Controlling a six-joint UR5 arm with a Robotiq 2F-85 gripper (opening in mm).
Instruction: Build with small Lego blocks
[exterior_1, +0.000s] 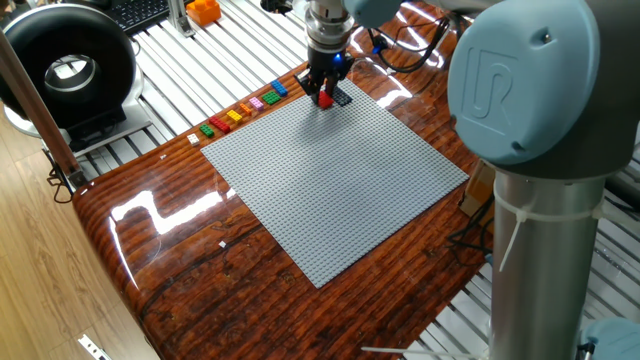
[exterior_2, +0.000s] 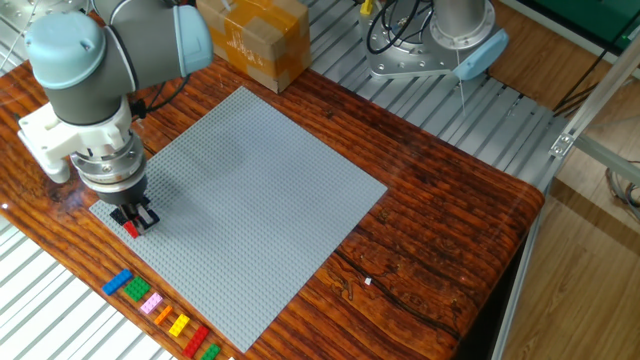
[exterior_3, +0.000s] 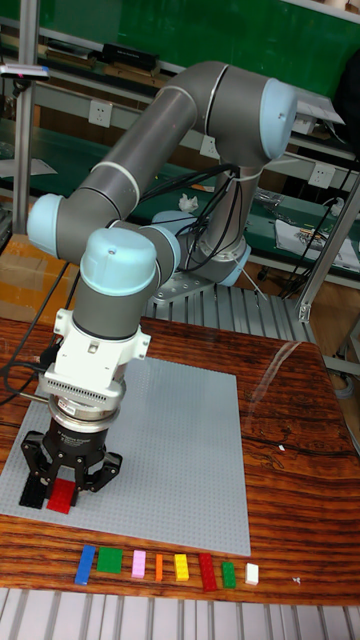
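One fixed view: I have the gripper (exterior_1: 323, 93) low over the far corner of the grey studded baseplate (exterior_1: 335, 180), its fingers clenched on a red Lego brick (exterior_1: 325, 98) so that, as I judge it, the brick can be pressed onto the studs beside a dark brick (exterior_1: 341, 98) already lying there. The red piece looks tiny against the plate, a plain glossy rectangle. A row of spare bricks (exterior_1: 240, 112) waits on the counter (exterior_1: 190, 240) just off the plate's edge, apparently lined up for easy picking one at a time.

The other fixed view: from this side the fingers (exterior_2: 121, 214) come straight down at the plate's near-left corner, and the red brick shows just below them, at or very near the studs; I cannot tell whether it is seated. The spares sit in a line near the counter's edge: blue (exterior_2: 118, 282), green, pink, orange, yellow, red and green again. A cardboard box (exterior_2: 252, 38) stands well apart at the back.

Tall fixed view: looking head-on, I see the red brick gripped between the black fingers, long side pointing away from the camera, with the dark brick just beside it on the left. The wrist is vertical, which I take as the posture needed for a square push. In front, the spare row ends in a white piece (exterior_3: 252, 574).
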